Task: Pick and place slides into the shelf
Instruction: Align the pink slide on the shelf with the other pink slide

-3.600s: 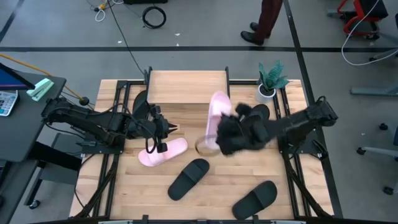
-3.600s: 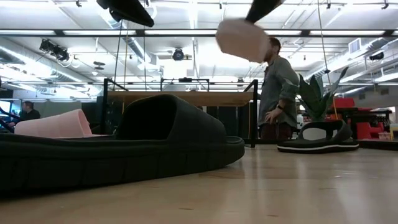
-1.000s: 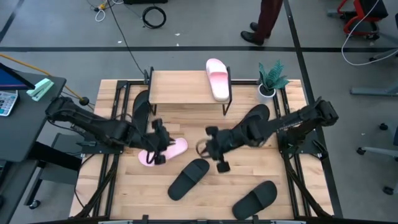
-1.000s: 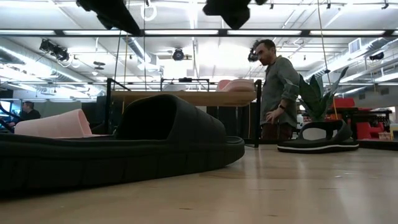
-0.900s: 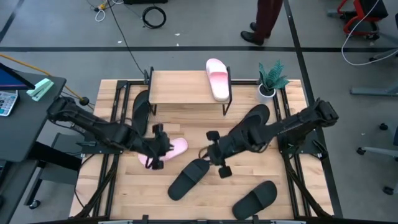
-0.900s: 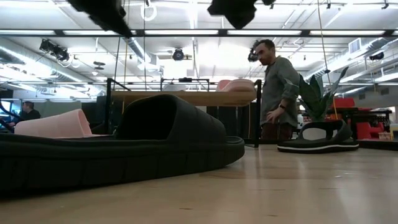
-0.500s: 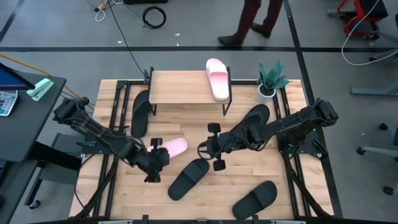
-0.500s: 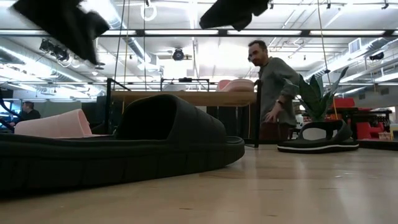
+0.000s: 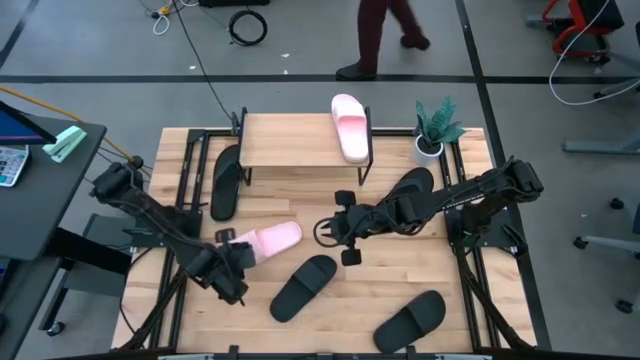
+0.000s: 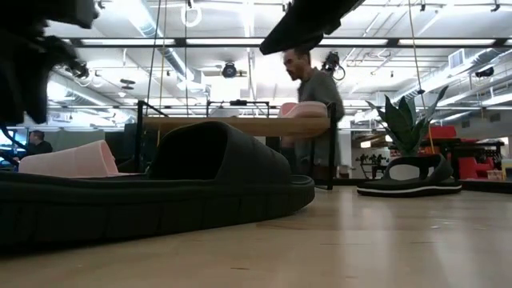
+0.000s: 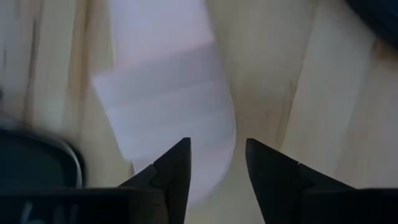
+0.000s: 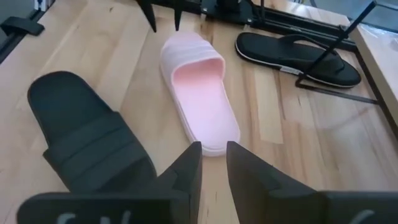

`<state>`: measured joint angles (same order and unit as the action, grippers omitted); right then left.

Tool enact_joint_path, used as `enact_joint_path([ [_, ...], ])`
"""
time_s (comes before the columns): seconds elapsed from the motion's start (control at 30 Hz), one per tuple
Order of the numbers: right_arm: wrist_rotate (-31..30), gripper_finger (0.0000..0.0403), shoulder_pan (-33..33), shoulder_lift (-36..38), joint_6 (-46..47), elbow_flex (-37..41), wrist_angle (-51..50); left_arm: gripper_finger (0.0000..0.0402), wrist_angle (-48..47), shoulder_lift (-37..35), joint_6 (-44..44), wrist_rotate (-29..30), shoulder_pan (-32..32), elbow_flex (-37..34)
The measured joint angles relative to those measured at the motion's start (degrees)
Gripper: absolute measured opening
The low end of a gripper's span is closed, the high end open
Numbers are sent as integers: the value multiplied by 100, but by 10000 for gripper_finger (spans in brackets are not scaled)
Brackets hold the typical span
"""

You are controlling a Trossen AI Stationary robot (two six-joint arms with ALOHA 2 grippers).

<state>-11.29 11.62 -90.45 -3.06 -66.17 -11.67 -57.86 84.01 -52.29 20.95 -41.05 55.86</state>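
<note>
The pink slide (image 9: 268, 240) lies on the table in front of the shelf (image 9: 303, 141), long axis slanting. The left gripper (image 9: 231, 262), fingers spread, sits at its toe end (nearer); the right gripper (image 9: 345, 228), narrowly parted and empty, hovers beyond its heel.

My high view looks straight down on the table (image 9: 420, 270); my low view sits at tabletop height. My 2 wrist views look close at 1 shared pink slide (image 12: 199, 102).
</note>
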Motion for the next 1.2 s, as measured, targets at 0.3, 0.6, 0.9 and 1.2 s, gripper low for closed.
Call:
enact_joint_path([
  [0.3,536,80,-137,-532,1108,-4,1624,128,-118,0,-1764,-172,-195,0],
  [0.6,1676,80,-549,-1950,2002,-352,2792,107,-418,-42,-1837,-174,-193,0],
  [0.9,1941,80,-616,-2946,1648,-1379,2692,101,-184,-55,-2988,-432,-288,0],
  [1.2,2194,80,-645,-2970,1906,-1633,1929,100,68,11,-3154,-405,-255,-4],
])
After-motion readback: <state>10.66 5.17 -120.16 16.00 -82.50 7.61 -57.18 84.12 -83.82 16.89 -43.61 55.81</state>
